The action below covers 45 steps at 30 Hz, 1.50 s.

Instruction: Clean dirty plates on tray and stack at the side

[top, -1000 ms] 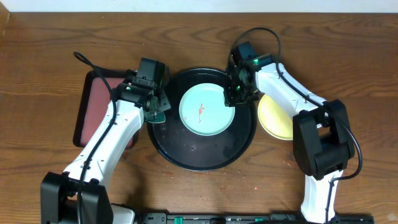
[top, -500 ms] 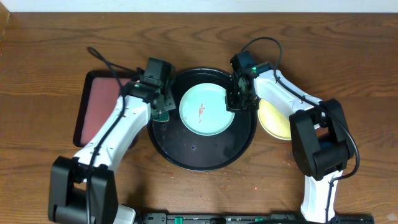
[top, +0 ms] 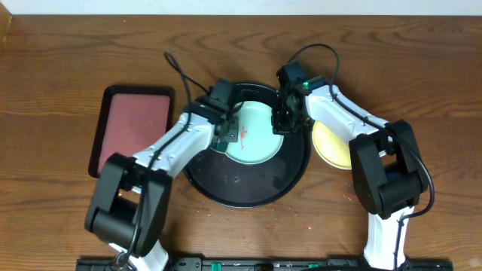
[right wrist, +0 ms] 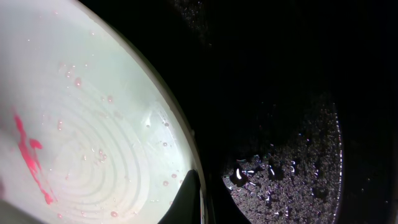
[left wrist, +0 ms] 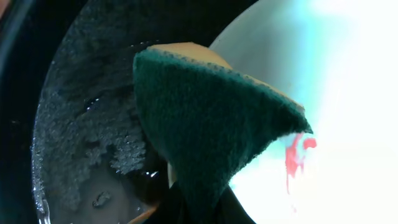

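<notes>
Nearest to me, the left arm [top: 151, 162] rises from the table's front edge and reaches diagonally up and to the right, stretched long and low over the black tray's [top: 239, 201] left rim. The right arm [top: 354, 120] stands up from the front right, folds sharply at its elbow and comes back leftward across the tray's upper right rim.

The tray sits in the middle of the wood table [top: 60, 60], its floor wet and beaded with foam in the wrist views. The mint plate [top: 260, 143] lies in the far half of the tray. A red smear [left wrist: 297, 155] marks its centre.

The left gripper [top: 230, 133] points down at the plate's left edge, its fingers pinched on a green sponge [left wrist: 211, 124]. The sponge folds into a wedge, its tip over the plate just beside the smear, its other part over the wet tray floor.

The right gripper [top: 285, 120] hangs at the plate's right rim. In its own camera one fingertip [right wrist: 188, 196] sits right on that rim. The jaws are shut, most likely clamped on it.

Just right of the tray, on the bare wood, lies the yellow plate [top: 331, 147], partly under the right arm. Off to the left sits a reddish-brown rectangular tray [top: 134, 128].
</notes>
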Tool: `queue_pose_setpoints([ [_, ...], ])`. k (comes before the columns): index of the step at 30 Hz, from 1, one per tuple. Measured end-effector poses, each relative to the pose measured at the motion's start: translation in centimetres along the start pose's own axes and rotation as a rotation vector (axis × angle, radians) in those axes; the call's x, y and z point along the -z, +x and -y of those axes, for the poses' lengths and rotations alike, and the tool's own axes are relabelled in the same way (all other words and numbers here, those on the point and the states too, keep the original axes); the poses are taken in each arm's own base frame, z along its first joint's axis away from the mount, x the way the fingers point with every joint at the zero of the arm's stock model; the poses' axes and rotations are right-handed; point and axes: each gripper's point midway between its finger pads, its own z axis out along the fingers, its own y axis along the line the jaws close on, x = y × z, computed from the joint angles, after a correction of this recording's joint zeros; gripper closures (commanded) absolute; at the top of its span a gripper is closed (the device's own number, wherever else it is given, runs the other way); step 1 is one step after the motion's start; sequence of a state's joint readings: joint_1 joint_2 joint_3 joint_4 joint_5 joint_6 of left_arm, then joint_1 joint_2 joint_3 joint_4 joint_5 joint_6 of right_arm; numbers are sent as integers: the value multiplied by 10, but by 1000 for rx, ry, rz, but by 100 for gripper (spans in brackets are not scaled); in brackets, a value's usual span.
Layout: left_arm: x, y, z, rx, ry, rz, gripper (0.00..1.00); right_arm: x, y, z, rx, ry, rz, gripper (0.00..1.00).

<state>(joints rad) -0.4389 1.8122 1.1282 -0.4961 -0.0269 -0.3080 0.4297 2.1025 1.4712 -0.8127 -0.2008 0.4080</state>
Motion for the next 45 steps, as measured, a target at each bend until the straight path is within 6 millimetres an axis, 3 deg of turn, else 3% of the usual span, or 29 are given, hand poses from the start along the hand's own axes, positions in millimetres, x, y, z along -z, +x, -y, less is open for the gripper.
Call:
queue_pose_setpoints([
  [16,1,-1,19,-39,57,-14,93,0,0,0,3,0,0,99],
  [25,31,-26,52,-56,192,73,92,0,0,0,3,1,1,99],
  [28,24,-21,55,-56,198,47,93,0,0,0,3,1,1,99],
  [33,-17,2,50,2,156,-75,92,0,0,0,4,-1,0,99],
  [40,-16,2,47,92,127,-93,93,0,0,-1,4,0,0,99],
  [45,-10,9,65,-72,275,-135,93,0,0,-1,5,0,1,99],
])
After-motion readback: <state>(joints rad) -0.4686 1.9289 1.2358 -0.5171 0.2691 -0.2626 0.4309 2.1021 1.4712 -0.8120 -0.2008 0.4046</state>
